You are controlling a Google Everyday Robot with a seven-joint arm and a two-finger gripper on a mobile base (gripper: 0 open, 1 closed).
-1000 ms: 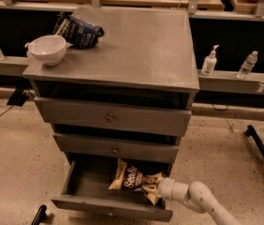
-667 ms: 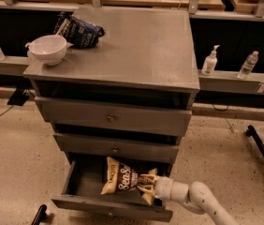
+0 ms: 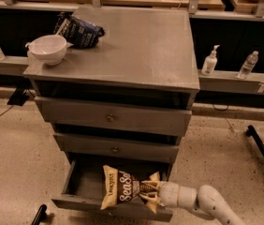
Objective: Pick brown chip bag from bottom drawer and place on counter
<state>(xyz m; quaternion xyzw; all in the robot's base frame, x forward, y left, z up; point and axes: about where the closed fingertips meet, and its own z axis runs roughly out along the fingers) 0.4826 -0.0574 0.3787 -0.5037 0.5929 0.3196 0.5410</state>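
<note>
Speckled floor (image 3: 15, 163) surrounded the grey cabinet (image 3: 136, 122), whose bottom drawer (image 3: 76, 202) stood open at six o'clock. There the gripper (image 3: 151, 196) was pinched shut on the brown chip bag's (image 3: 122, 191) three o'clock end, over the drawer's front. I judged the pick half done, with the next move a lift toward twelve o'clock onto the counter (image 3: 141, 46), away from the white bowl (image 3: 47, 48) and dark blue chip bag (image 3: 78, 29) at ten o'clock.

"Sea" on chip bag (image 3: 121, 194) in pincer (image 3: 151, 197)
</note>
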